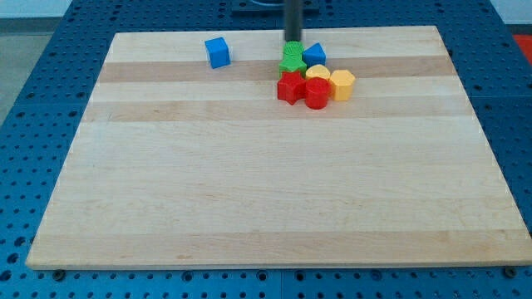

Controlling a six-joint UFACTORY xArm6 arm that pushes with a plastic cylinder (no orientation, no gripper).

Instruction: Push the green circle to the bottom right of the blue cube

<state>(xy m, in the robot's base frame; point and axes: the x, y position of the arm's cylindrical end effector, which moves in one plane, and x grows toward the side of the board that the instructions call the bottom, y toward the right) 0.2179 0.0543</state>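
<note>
Round green block (292,60), no long axis, touching tip (293,41) above; hemmed by blue wedge (314,55), green star (290,86); blue cube (218,51) well left; no pincer fitted.

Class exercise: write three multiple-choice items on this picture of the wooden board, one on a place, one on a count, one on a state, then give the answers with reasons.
1. Where does the blue cube stand on the light wooden board?
A. alone, to the view's left of the cluster
B. inside the cluster
C. at the view's bottom edge

2. How many red blocks are there?
A. one
B. two
C. four

3. Where is my tip?
A. far from every block
B. just above the green block, at the view's top
C. beside the blue cube

Answers: 1 A, the cube sits apart with bare wood around it. 2 B, a red star-like block and a red rounded block lie at the cluster's lower side. 3 B, the dark rod ends directly over the green block, which has a blue block on its right and two yellow blocks lower right.
</note>
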